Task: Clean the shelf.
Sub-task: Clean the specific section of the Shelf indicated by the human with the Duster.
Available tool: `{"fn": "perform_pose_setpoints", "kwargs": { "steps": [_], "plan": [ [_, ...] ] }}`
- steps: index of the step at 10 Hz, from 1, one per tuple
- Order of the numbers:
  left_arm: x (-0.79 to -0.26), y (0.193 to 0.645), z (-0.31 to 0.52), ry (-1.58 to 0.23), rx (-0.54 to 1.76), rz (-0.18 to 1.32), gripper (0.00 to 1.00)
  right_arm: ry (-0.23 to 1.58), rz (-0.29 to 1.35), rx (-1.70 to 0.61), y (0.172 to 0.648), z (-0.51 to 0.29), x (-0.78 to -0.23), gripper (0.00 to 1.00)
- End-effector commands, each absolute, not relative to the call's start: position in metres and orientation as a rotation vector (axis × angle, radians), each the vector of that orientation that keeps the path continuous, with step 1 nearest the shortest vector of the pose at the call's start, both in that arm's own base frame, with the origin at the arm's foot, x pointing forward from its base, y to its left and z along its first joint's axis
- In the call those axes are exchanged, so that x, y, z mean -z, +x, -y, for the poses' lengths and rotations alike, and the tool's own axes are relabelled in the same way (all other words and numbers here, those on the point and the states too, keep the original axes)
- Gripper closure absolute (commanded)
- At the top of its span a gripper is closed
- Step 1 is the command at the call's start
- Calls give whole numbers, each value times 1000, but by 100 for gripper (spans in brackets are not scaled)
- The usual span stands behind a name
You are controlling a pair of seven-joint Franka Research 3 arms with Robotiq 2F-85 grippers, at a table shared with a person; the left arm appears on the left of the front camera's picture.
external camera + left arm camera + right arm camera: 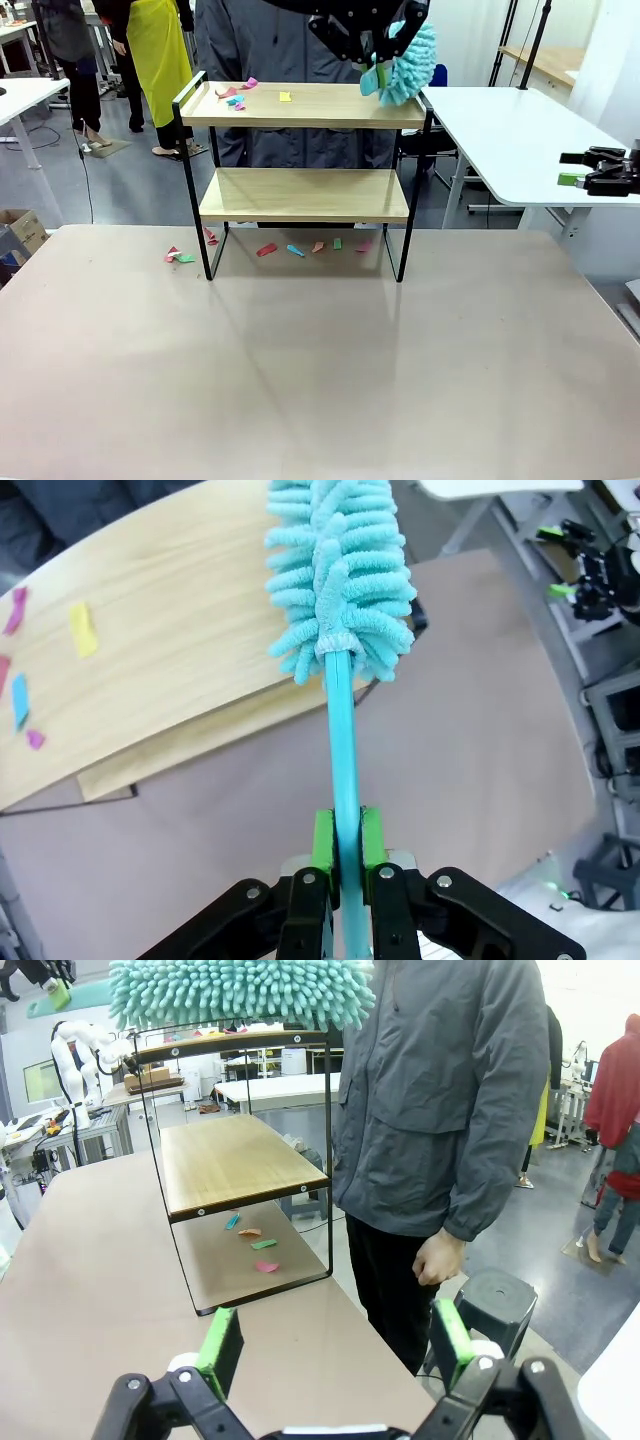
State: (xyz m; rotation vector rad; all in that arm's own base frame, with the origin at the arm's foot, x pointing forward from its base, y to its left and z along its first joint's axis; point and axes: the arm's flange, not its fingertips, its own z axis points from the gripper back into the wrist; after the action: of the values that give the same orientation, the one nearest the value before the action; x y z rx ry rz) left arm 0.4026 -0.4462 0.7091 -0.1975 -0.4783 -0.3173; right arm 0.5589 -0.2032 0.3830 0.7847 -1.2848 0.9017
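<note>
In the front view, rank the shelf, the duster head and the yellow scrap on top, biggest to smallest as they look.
1. shelf, by far the largest.
2. duster head, at the shelf's top right corner.
3. yellow scrap, tiny.
All lie about equally far off, so the order is safe.

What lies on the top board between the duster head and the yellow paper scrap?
Nothing: that stretch of the top board is bare wood between the duster head and the yellow paper scrap, shown in the front and left wrist views.
</note>
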Motion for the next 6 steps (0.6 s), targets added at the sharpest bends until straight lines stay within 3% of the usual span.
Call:
{"fn": "perform_pose_setpoints", "kwargs": {
  "steps": [1,6],
  "plan": [
    [-707,401,444,-139,227,496,87,784,1289,-907,560,201,-386,0],
    [-676,412,446,-119,215,477,87,784,1289,-907,560,201,-386,0]
  ]
}}
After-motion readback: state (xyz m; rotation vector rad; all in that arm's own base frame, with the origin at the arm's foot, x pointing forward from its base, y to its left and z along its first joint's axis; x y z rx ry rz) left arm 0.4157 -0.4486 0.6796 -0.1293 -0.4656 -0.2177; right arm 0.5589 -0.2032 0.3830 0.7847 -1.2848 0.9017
